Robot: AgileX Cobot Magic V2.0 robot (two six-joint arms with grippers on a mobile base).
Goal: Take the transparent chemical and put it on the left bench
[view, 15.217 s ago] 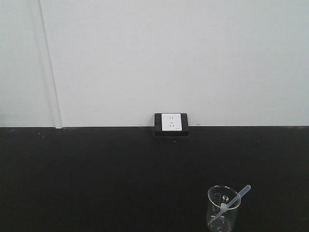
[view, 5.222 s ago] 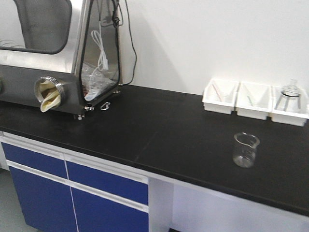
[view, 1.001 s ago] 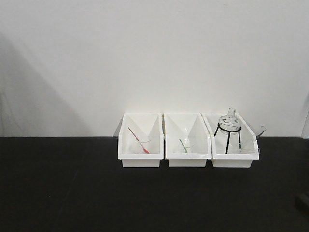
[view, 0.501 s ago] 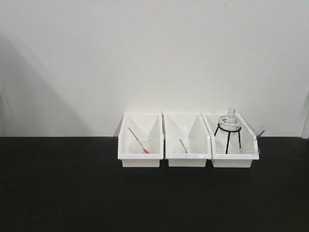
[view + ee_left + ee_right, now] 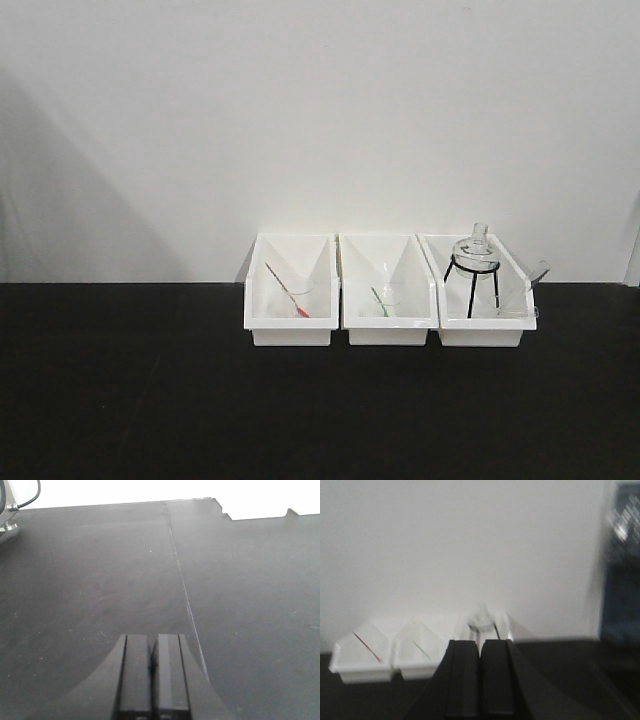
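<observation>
Front-facing view showed three white trays (image 5: 290, 335) set side by side against the wall on the black bench (image 5: 120, 400). The left tray held a red stick (image 5: 288, 291), the middle tray a green stick (image 5: 380, 299), and the right tray a black tripod stand (image 5: 472, 275) carrying a glass flask (image 5: 476, 247). A pale, translucent rod tip (image 5: 541, 268) projected past the right tray's far corner; it could have been the transparent chemical, but its identity could not be confirmed at that resolution. Sorting the sticks by colour into separate trays kept them apart.

The left gripper (image 5: 152, 672) hung over bare bench surface, fingers pressed together and holding nothing. The right gripper (image 5: 480, 677) faced the trays, fingers likewise together and empty; that view was blurred. Judged from this layout, the grasp had not begun.
</observation>
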